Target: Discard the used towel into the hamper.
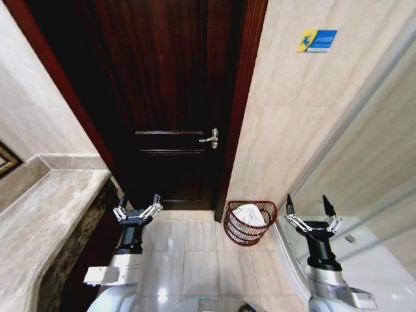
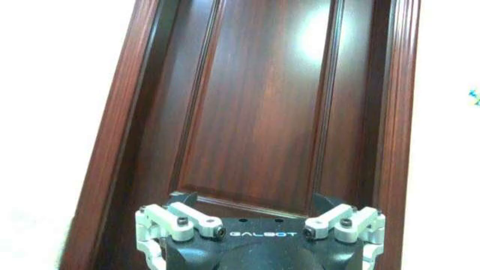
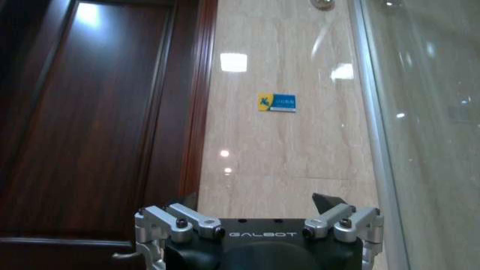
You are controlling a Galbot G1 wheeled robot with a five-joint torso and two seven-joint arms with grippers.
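The hamper (image 1: 250, 222), a dark reddish-brown openwork basket, stands on the floor against the tiled wall just right of the door. A white towel (image 1: 250, 214) lies crumpled inside it. My left gripper (image 1: 138, 203) hovers open to the left of the hamper, in front of the door, with nothing between its fingers. My right gripper (image 1: 311, 207) is held up open to the right of the hamper, also empty. In the wrist views each gripper's base (image 2: 259, 233) (image 3: 259, 233) faces the door and wall.
A dark wooden door (image 1: 172, 97) with a metal handle (image 1: 211, 137) fills the back. A marble counter (image 1: 45, 214) runs along the left. A glass panel (image 1: 370, 149) and a white tub edge (image 1: 370, 260) stand at the right. Tiled floor (image 1: 188, 253) lies between the arms.
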